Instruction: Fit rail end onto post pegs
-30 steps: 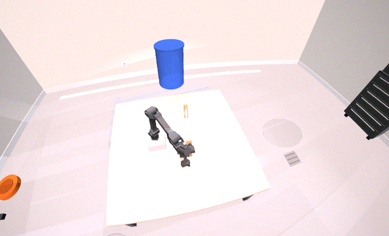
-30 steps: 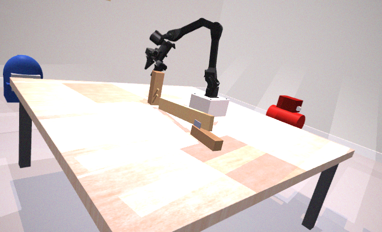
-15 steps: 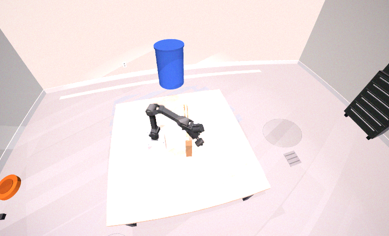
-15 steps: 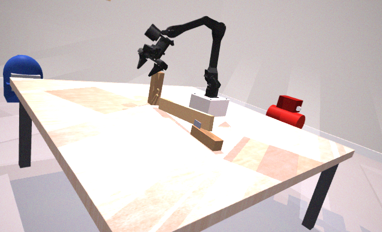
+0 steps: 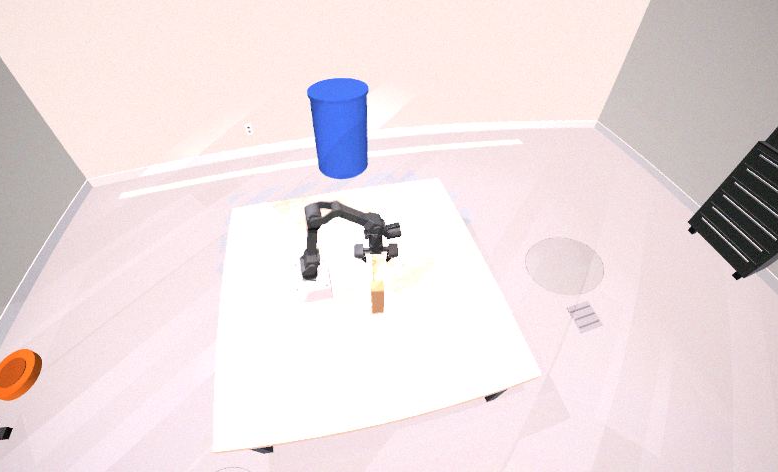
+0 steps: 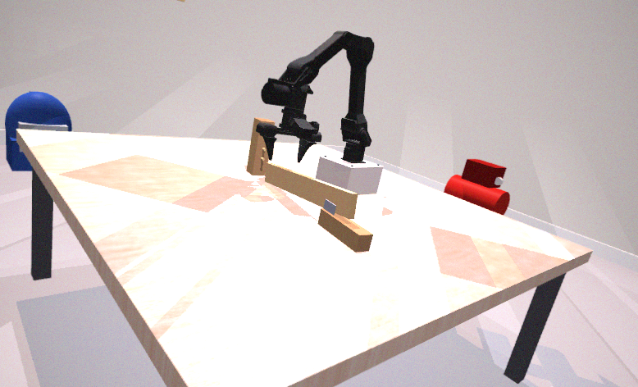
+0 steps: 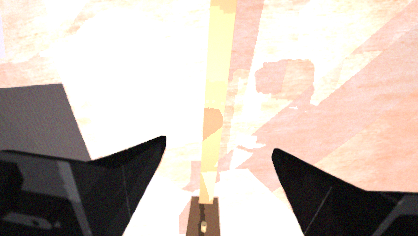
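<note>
The long pale wooden rail (image 6: 307, 188) (image 7: 220, 50) slopes down from the bracket (image 6: 330, 207) on the low footboard block (image 6: 344, 232) to its near end at the table in front of the post. The short wooden post (image 5: 377, 299) (image 6: 255, 149) stands upright. Its two pegs show in the exterior view above the rail's near end, outside the rail. One peg (image 7: 203, 227) shows at the bottom of the wrist view. My gripper (image 5: 375, 259) (image 6: 285, 160) (image 7: 220, 147) is open and empty, pointing down above the rail near the post, one finger to each side. The rail's end holes are hidden.
The arm's pale base block (image 5: 317, 290) (image 6: 348, 175) stands on the table beside the rail. The post rises close to my gripper. A blue barrel (image 5: 341, 134) and a red object (image 6: 477, 192) stand off the table.
</note>
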Motion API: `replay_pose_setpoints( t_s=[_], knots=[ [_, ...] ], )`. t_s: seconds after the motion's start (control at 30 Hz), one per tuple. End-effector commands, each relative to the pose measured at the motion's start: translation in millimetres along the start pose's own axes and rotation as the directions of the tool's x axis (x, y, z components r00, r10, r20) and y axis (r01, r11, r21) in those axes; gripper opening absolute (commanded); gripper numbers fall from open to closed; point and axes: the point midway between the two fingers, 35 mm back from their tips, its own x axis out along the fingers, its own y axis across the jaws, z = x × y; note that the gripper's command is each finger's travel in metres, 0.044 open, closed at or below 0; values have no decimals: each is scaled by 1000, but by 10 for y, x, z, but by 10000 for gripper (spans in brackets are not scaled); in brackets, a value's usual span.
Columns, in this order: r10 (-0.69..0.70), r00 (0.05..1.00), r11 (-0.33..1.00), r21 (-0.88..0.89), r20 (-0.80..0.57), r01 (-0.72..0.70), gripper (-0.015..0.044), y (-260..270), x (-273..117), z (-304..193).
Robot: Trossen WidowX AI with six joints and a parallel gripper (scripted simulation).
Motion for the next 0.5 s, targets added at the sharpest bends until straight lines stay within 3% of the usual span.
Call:
replay_pose_setpoints(
  t_s=[0.0, 0.47],
  knots=[
    [19, 1000, 999, -45, -22, -19, 440, 56, 22, -20],
    [18, 1000, 999, -45, -22, -19, 440, 45, 211, -20]
  ],
)
